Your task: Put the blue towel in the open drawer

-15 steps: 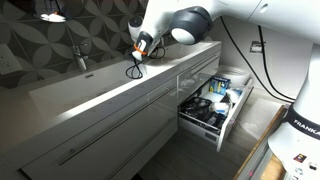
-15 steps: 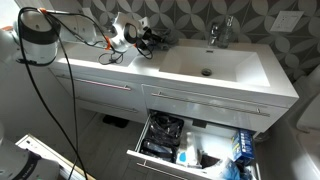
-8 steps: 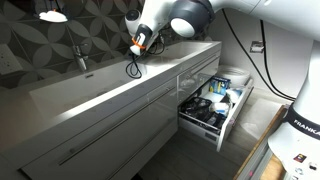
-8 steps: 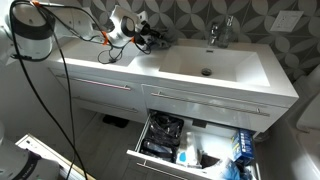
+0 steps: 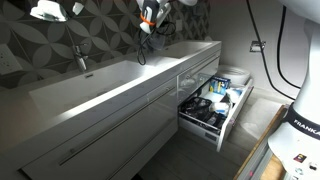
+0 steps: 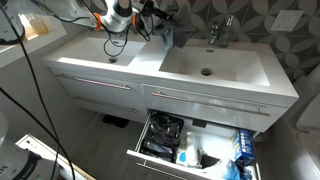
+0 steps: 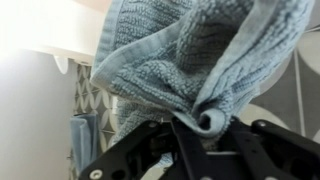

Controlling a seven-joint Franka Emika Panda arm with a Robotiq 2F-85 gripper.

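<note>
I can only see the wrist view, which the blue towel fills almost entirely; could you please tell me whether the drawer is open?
Observer: Yes, the drawer stands pulled out, low on the vanity front, beneath the basin.
Operator: Thank you. Where is the gripper relative to it?
Observer: The gripper is high over the countertop, beside the basin, with the towel hanging from it.
Operator: Is there room in the drawer?
Observer: It already holds bottles and other items; a bare spot shows at the back, beside the blue box.
</note>
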